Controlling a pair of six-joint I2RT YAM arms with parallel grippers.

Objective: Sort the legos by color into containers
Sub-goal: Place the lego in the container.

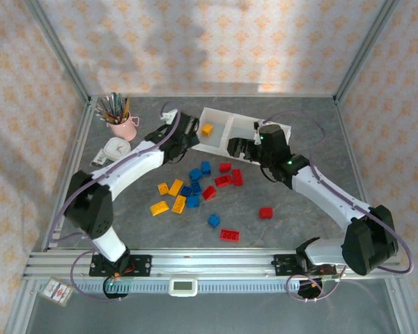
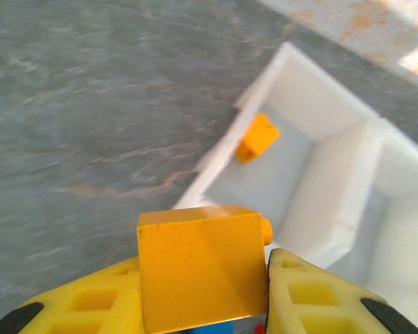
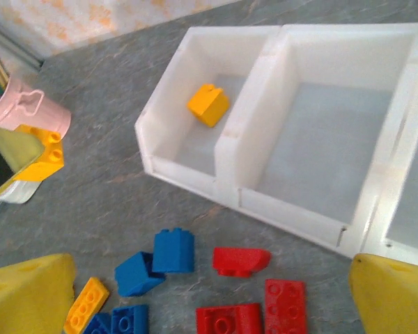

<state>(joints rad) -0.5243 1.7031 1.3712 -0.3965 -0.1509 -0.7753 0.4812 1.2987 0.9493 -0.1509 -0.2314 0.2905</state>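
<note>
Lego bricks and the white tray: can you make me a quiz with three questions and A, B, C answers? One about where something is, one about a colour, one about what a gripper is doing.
1. Where in the white tray does the yellow-orange brick lie?
A. the end compartment nearest the pink pencil cup
B. the middle compartment
C. the far end compartment

2. What colour is the held brick in the left gripper?
A. red
B. blue
C. yellow-orange

3. How is the right gripper?
A. shut on a red brick
B. open, holding nothing
C. shut on a blue brick

Answers:
1 A, it sits in the end compartment on the cup's side.
2 C, the clamped brick is yellow-orange.
3 B, its fingers stand wide apart.
</note>
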